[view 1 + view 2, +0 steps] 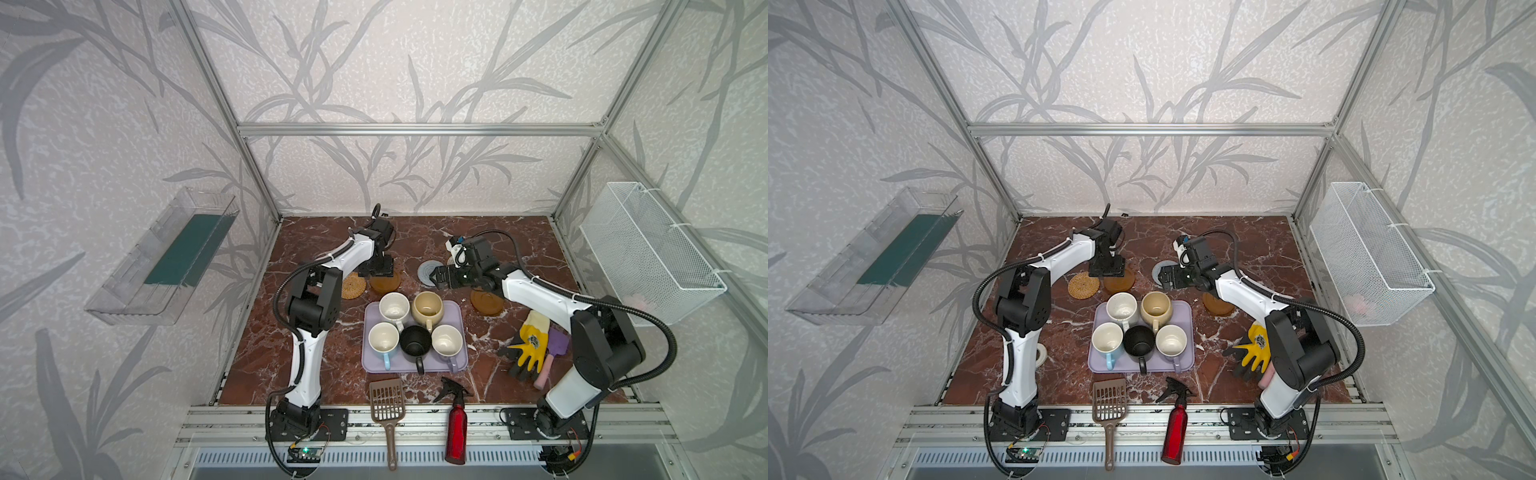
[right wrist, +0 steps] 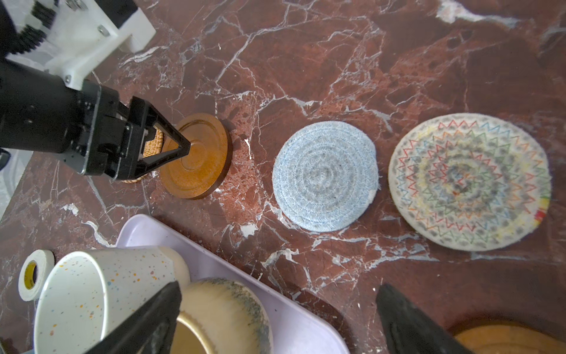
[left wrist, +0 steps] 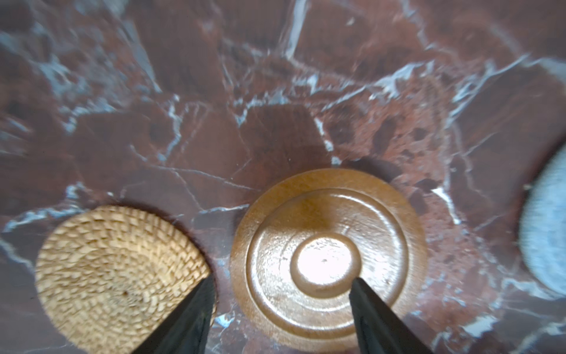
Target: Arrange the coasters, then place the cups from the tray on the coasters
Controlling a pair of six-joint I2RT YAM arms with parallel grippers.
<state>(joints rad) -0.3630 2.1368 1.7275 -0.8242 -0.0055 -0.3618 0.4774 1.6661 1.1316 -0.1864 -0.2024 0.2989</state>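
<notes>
Over amber coaster (image 3: 327,233), left tool (image 3: 283,279) jaws apart, empty

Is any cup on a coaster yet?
No, all five cups sit on the lavender tray; the visible coasters lie bare.

Walls (image 1: 415,62): pale wallpaper, grey leaf pattern.
Frame (image 1: 419,129): aluminium bars edge the enclosure.
Counter (image 1: 419,232): red-brown marble, white veins.
Left wall: clear plastic bin (image 1: 162,257).
Right wall: white wire basket (image 1: 652,253).
</notes>
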